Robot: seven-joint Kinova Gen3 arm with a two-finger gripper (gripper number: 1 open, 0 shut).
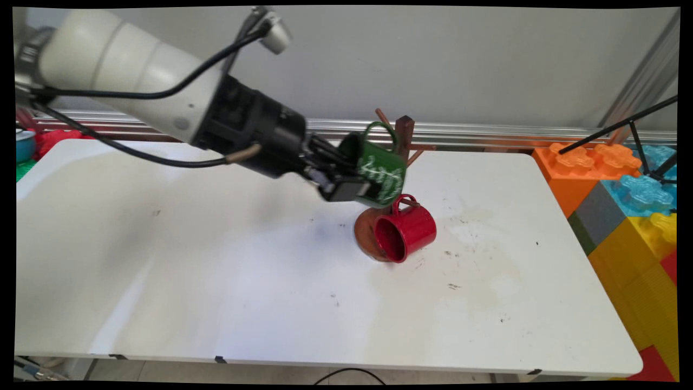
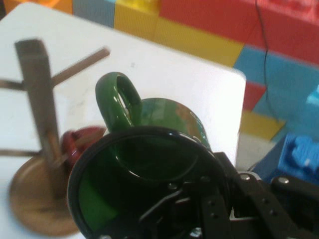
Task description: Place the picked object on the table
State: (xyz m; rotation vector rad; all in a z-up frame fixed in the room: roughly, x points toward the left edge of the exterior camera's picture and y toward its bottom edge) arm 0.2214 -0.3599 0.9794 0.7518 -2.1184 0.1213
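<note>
My gripper [image 1: 354,176] is shut on the rim of a green mug [image 1: 381,170] with white leaf markings, holding it tilted in the air beside a brown wooden mug tree [image 1: 403,135]. The mug's handle [image 1: 379,130] points up, close to the tree's post and an upper peg. A red mug [image 1: 406,230] hangs by its handle from a lower peg, above the tree's round base [image 1: 365,233]. In the hand view the green mug [image 2: 149,169] fills the middle with its handle [image 2: 117,99] up, the post [image 2: 40,99] to its left and the red mug [image 2: 82,142] behind it.
Big coloured toy blocks [image 1: 628,206] are stacked along the table's right edge, with a black tripod leg [image 1: 622,124] over them. A white table [image 1: 216,271] spreads wide to the left and front. Red and blue things [image 1: 38,143] sit at the far left.
</note>
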